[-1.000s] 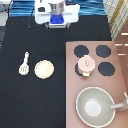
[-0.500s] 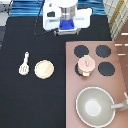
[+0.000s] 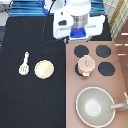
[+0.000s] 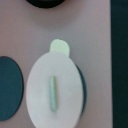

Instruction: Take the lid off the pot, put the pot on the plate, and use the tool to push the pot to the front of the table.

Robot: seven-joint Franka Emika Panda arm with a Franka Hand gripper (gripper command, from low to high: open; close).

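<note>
Lid (image 3: 86, 63) sits on the pot (image 3: 85, 71), not removed. Small pale pink disc with a knob at its centre; surface matte and smooth. In the wrist view the lid (image 4: 53, 92) fills most of the patch as a pale oval with a thin greenish ridge along its middle, and one rounded pot tab (image 4: 60, 47) pokes out past its rim.

Pot is small, round, pink-tan, with side tabs. It stands on the stove counter (image 3: 117, 80), over the burner at the exterior view's lower left of the four; the other three black burner discs are bare.

Plate (image 3: 44, 69): flat, round, cream-yellow, lying on the black table (image 3: 30, 105), well apart from the pot toward the exterior view's left. Nothing on it.

Tool (image 3: 23, 64): cream-white spatula, short handle, broad head, just beside the plate on its left, apart from it.

Large grey-beige sink basin with a tap sits near the exterior view's bottom right.

Gripper (image 3: 80, 31) hangs above the stove's top edge, toward the exterior view's top from the pot, touching nothing. Grip state: open, holding nothing.
</note>
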